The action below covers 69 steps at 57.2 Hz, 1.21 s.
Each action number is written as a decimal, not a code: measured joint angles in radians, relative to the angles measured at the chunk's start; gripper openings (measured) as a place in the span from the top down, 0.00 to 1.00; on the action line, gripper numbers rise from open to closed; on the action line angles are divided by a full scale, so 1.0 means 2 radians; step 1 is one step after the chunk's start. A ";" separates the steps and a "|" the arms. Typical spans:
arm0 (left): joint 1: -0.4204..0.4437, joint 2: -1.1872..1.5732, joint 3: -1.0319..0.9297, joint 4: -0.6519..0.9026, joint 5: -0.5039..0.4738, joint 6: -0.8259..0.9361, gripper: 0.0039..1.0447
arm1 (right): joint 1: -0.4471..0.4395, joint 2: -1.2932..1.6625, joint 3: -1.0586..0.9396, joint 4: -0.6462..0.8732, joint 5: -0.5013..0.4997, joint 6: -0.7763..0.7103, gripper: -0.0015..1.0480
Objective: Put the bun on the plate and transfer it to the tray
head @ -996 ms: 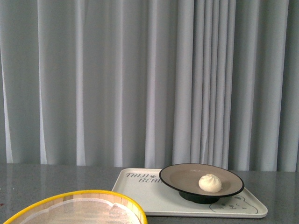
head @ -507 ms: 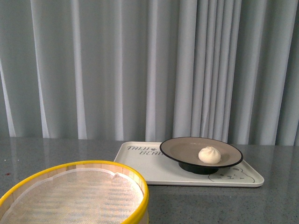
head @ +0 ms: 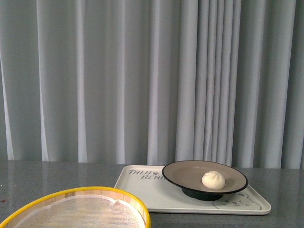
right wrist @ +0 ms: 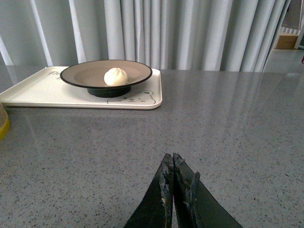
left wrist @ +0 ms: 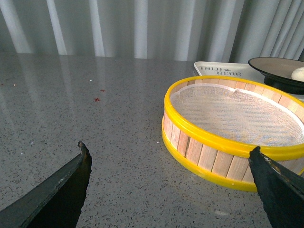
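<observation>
The small round cream-white steamed bun (head: 213, 180) with its pleated top sits inside the round shallow plate (head: 180, 174) with a beige-grey inside and a thin black rim, toward the plate's right half in the front view, and the plate in turn stands on the flat white rectangular tray (head: 156, 197) with rounded corners, grey lettering near its far left corner and a small bear-face drawing at its near right corner. The tray lies on the speckled grey stone-look tabletop (head: 28, 178), right of centre and in front of the pale grey pleated curtain (head: 118, 80) that fills the background. At the near left edge of the front view stands the round bamboo steamer basket (head: 80, 209) with a yellow rim and a white cloth liner; it is just beside the tray's near left corner, though contact cannot be judged from here. Neither arm shows in the front view. In the left wrist view the left gripper (left wrist: 171, 175) has its two dark fingers spread wide apart above bare tabletop, holding nothing, with the basket beside one fingertip and the tray and plate beyond it. In the right wrist view the right gripper (right wrist: 172, 164) has its dark fingers pressed together with nothing between them, low over the tabletop and well apart from the tray, where the bun rests on the plate.
</observation>
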 joint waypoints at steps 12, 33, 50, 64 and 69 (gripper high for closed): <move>0.000 0.000 0.000 0.000 0.000 0.000 0.06 | 0.000 -0.090 0.000 -0.098 -0.001 0.000 0.98; 0.000 0.000 0.000 0.000 0.000 0.000 0.06 | 0.000 -0.098 0.000 -0.101 -0.001 0.000 0.77; 0.000 0.000 0.000 0.000 0.000 0.000 0.06 | 0.000 -0.098 0.000 -0.101 -0.001 0.000 0.28; 0.000 0.000 0.000 0.000 0.000 0.000 0.06 | 0.000 -0.098 0.000 -0.101 -0.001 0.000 0.09; 0.000 0.000 0.000 0.000 0.000 0.000 0.06 | 0.000 -0.098 0.000 -0.101 -0.001 0.000 0.08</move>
